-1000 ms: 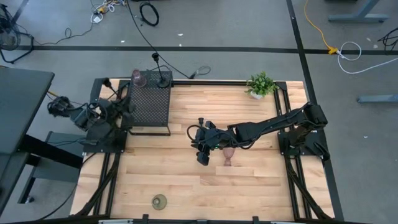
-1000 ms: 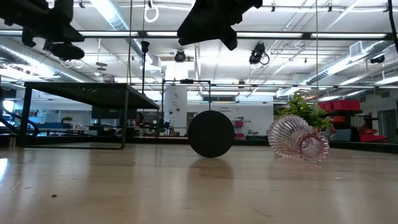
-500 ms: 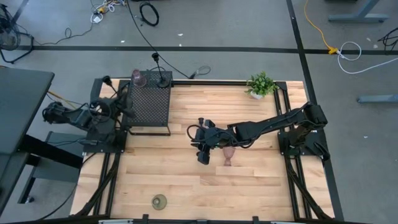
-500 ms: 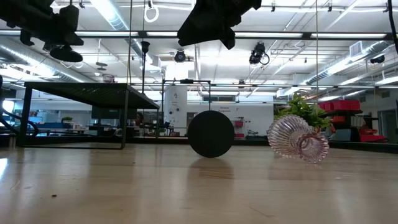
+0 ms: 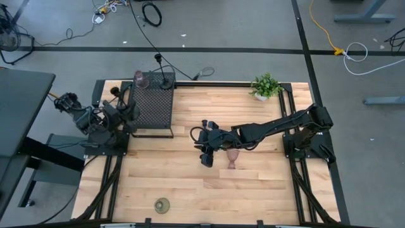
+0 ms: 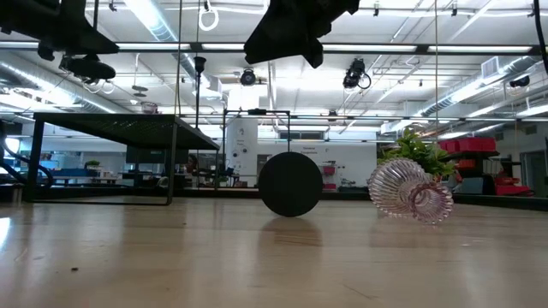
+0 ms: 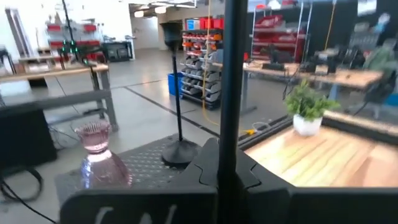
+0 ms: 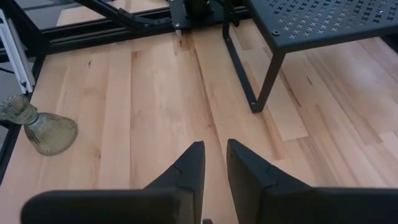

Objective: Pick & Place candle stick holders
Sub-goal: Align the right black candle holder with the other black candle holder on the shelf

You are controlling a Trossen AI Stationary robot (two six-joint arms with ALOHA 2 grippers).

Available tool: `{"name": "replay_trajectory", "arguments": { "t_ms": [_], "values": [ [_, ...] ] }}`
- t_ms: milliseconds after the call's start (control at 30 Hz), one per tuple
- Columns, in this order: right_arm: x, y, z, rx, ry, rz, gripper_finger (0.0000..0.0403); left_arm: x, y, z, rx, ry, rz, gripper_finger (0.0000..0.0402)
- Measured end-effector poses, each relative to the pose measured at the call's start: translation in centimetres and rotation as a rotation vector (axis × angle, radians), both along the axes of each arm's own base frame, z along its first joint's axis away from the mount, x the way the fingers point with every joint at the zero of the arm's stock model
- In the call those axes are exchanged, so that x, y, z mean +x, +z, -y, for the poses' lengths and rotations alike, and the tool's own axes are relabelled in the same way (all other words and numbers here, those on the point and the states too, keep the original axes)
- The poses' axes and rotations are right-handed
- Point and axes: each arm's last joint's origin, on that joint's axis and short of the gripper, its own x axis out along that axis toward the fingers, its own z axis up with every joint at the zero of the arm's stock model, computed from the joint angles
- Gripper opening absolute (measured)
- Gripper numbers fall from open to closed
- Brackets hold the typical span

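Note:
My left gripper (image 5: 120,106) is at the left edge of the black mesh box (image 5: 152,104), shut on a thin black stem (image 7: 229,74). A pinkish goblet (image 7: 94,152) and a second black stem (image 7: 179,152) stand on the box top. My right gripper (image 5: 201,144) hangs open and empty (image 8: 214,165) high over mid-table. Under it a third black stem lies on the table, its round base (image 6: 291,184) toward the near edge. A second pinkish goblet (image 6: 411,192) lies on its side beside it. The olive-gold holder (image 5: 162,204) sits near the front edge. My left gripper has the thin black stem (image 7: 227,155) pinched between its two shut fingers, which lie across it. The stem stands upright through the hold and runs up out of the wrist view. The gripper's body hides its lower end.
A small green potted plant (image 5: 266,85) stands at the table's far right corner. The mesh box stands on thin legs (image 8: 267,81) at the far left. Bare wood lies between the box, the olive-gold holder (image 8: 40,127) and the lying goblet (image 5: 233,159).
My left arm has swung about beside the mesh box, its elbow going first toward the near edge, then toward the far edge. Its gripper stays shut on the stem. My right gripper and the things on the table have kept still.

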Motion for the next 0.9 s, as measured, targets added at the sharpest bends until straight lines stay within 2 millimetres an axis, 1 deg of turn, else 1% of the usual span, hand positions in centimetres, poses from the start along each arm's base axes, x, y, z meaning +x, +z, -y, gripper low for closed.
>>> {"name": "replay_trajectory", "arguments": {
  "t_ms": [100, 267, 567, 833, 900],
  "values": [
    [0.03, 0.04, -0.01, 0.001, 0.000, 0.005, 0.0068, -0.01, 0.01, -0.05, -0.038, 0.007, 0.048, 0.0000],
    [0.09, 0.11, 0.05, -0.006, 0.004, 0.013, 0.0068, 0.31, -0.17, 0.30, -0.012, -0.008, 0.015, 0.0000],
    [0.13, 0.16, 0.04, -0.012, 0.008, 0.019, 0.0068, 0.10, -0.52, 0.54, 0.002, -0.064, -0.002, 0.0000],
    [0.11, 0.13, -0.02, 0.001, 0.027, 0.014, 0.0068, 0.19, -0.54, 0.05, -0.064, 0.015, 0.083, 0.0000],
    [0.13, 0.13, 0.10, 0.003, 0.026, 0.014, 0.0068, 0.36, -0.61, 0.05, -0.055, 0.033, 0.072, 0.0000]
  ]
}}
